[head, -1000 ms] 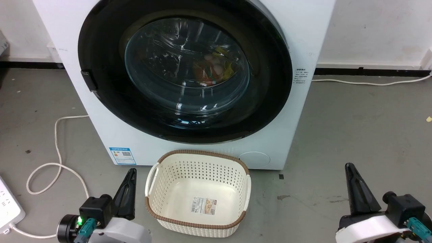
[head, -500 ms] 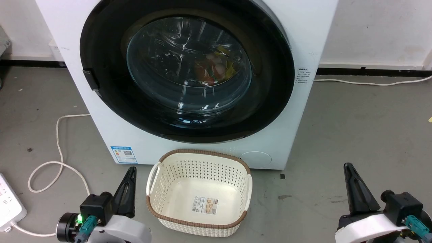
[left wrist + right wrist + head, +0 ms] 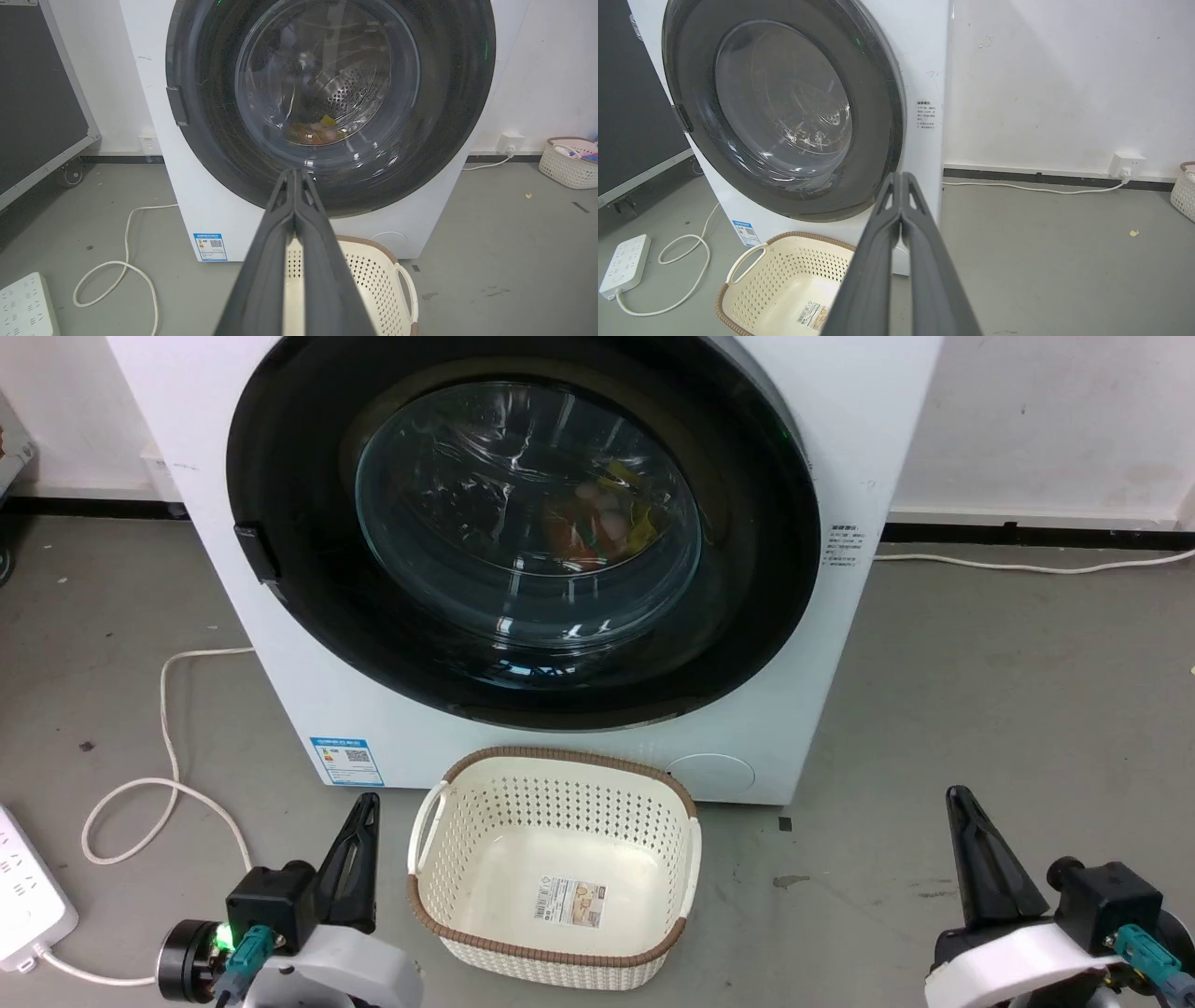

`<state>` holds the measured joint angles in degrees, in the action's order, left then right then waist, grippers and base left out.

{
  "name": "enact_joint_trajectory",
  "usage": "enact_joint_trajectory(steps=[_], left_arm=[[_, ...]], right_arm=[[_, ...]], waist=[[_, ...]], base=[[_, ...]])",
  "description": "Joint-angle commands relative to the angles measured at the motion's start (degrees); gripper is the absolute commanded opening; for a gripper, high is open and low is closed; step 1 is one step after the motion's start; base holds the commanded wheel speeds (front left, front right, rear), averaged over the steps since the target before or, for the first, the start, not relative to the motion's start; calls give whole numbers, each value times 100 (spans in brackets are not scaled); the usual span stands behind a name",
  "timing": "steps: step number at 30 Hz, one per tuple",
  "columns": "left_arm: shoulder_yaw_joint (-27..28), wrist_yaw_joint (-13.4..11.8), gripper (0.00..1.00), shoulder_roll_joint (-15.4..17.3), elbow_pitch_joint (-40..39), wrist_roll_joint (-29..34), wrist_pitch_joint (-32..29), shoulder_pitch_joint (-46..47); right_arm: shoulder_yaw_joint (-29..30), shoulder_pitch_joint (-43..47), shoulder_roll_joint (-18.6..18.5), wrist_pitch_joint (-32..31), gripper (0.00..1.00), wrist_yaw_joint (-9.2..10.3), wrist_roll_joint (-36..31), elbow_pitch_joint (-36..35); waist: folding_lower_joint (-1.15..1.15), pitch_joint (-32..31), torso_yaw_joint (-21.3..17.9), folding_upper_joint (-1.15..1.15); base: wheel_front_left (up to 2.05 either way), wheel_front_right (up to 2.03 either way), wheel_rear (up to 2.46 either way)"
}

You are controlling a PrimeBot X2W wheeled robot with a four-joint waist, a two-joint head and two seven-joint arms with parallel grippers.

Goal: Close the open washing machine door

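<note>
Honestly, the washing machine door (image 3: 747,616) looks like it's sitting flat against the front of the washing machine (image 3: 280,709) already. Its black ring (image 3: 308,616) seems flush all round, though I can't tell whether the catch has actually clicked.

Both hands hang low near the floor (image 3: 980,691), well apart from the door. The left hand (image 3: 367,803) has its 2 fingers pinched together with nothing between them, and the right hand (image 3: 957,795) is the same, empty.

If it needs a final shove, I'd use the left hand, since the latch tab (image 3: 257,553) is on that side of the ring. Keep the fingers together and press the tips straight in on the ring just beside the tab, not on the glass bowl (image 3: 523,513). Watch the cream basket (image 3: 551,758) parked just in front of the machine and go over it, not through it.
</note>
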<state>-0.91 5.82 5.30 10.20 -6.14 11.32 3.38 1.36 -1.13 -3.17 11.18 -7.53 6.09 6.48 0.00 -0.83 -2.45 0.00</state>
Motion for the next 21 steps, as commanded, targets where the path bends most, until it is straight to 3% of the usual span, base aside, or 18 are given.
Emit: enact_joint_trajectory(steps=[1, 21], left_arm=[[13, -42, 0, -19, -51, 42, -42, -80], [29, -152, 0, -64, -248, 159, -264, -133]], right_arm=[[-13, 29, 7, -27, 0, 1, -42, -62], [-38, 46, 12, -249, 0, 2, -158, -181]], waist=[[0, 1, 4, 0], [0, 18, 53, 0]], base=[[0, 0, 0], [0, 0, 0]])
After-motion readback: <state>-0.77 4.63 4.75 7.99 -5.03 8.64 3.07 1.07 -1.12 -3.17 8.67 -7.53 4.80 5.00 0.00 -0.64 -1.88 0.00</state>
